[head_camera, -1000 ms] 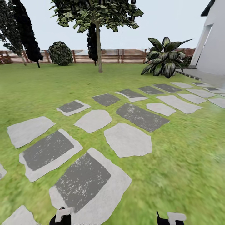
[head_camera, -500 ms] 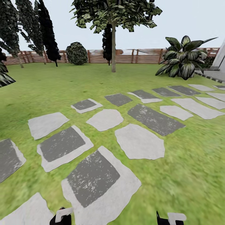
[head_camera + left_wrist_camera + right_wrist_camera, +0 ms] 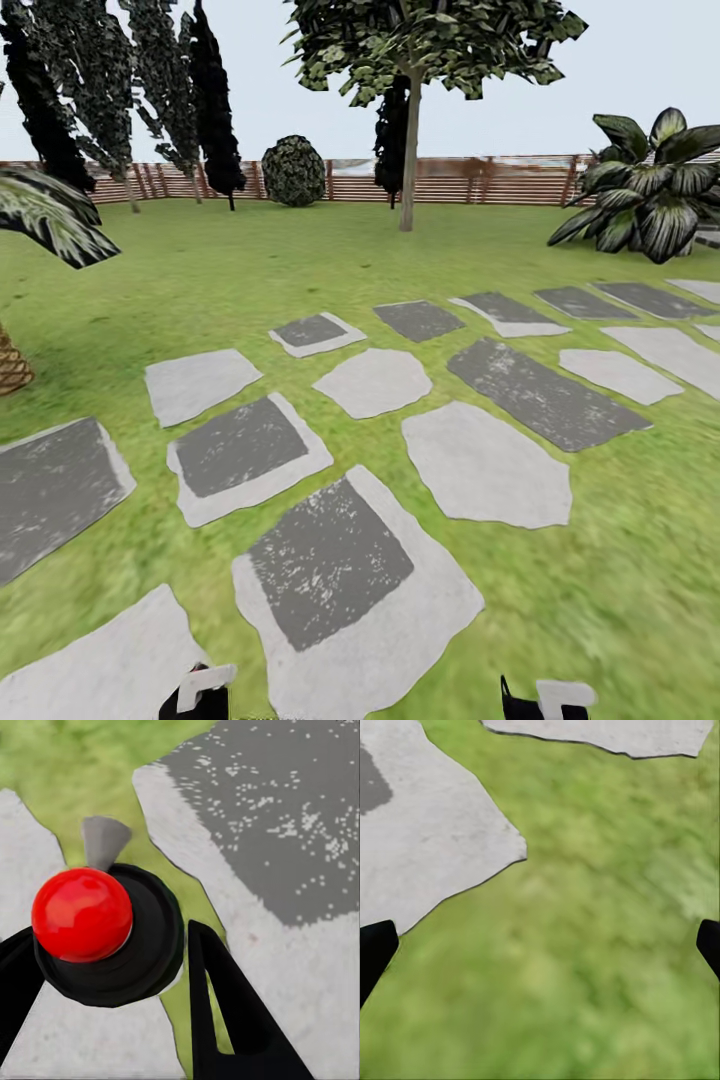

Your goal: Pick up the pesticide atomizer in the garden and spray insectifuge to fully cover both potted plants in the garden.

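While we roll over stepping stones [image 3: 340,570], our right gripper [image 3: 540,945] hangs spread and empty over lawn [image 3: 620,560]; our left gripper [image 3: 105,967] holds the red-knobbed atomizer [image 3: 82,913]. Atomizer found, plants unsprayed: the spraying remains.

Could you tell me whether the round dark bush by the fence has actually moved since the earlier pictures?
No. The round bush keeps its place against the fence; both slid rightward together, so the camera turned.
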Motion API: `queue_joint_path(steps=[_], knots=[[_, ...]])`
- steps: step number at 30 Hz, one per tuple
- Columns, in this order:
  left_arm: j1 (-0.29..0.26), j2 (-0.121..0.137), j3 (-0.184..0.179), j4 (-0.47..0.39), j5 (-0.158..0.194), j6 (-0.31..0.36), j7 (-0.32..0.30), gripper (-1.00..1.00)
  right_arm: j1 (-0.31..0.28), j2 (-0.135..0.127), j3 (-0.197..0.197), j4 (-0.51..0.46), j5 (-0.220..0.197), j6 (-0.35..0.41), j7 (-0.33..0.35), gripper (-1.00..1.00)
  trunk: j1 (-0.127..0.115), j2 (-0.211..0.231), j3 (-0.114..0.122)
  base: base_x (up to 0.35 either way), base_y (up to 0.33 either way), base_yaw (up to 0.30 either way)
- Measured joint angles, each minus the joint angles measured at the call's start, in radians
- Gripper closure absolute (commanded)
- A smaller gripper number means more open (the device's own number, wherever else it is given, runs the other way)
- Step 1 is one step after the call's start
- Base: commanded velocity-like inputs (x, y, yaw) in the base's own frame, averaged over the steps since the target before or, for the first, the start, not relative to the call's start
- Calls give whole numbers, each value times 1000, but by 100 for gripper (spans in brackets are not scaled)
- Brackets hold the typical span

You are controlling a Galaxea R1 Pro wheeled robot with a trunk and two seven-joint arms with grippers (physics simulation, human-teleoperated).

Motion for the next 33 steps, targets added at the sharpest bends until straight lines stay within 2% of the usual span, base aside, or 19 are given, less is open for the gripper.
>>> queue_joint_path(steps=[22,33], knots=[[0,0,0,-1,1,-1,0,100,0,0,0,0,0,0,0,-100,0,0,0,-2,0,271],[0,0,0,0,1,-1,0,100,0,0,0,0,0,0,0,-100,1,0,0,-276,0,271]])
